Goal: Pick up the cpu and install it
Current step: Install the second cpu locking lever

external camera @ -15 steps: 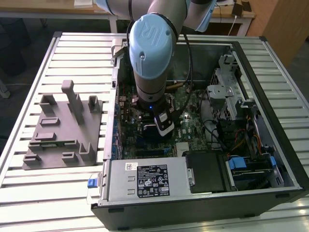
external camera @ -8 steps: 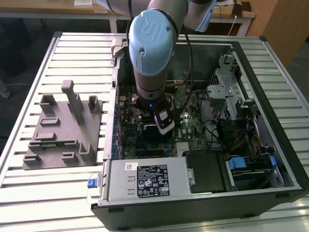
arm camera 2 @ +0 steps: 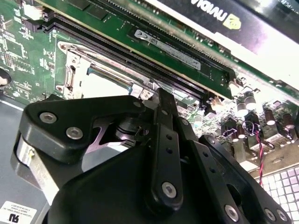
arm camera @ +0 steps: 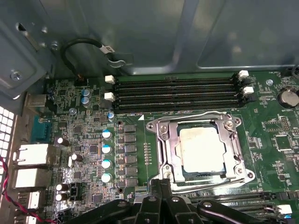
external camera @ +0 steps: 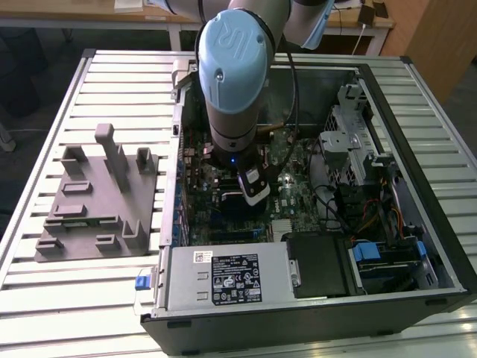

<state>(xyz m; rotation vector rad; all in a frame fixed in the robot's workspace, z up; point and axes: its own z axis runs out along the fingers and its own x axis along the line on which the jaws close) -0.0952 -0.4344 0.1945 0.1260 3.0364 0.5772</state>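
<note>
The chip (arm camera: 200, 148) is seated in the socket frame (arm camera: 160, 140); the gripper (arm camera: 159, 196), hung just beside it, is clenched with nothing held.

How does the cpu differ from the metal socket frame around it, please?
In the first wrist view, the cpu is a solid flat square with a pale, dull top, while the socket frame is an open, shiny silver border with bent edges and corner screws. The cpu lies inside the opening; the socket frame surrounds it. Both are squarish, metallic and lie flat on the green motherboard.
</note>
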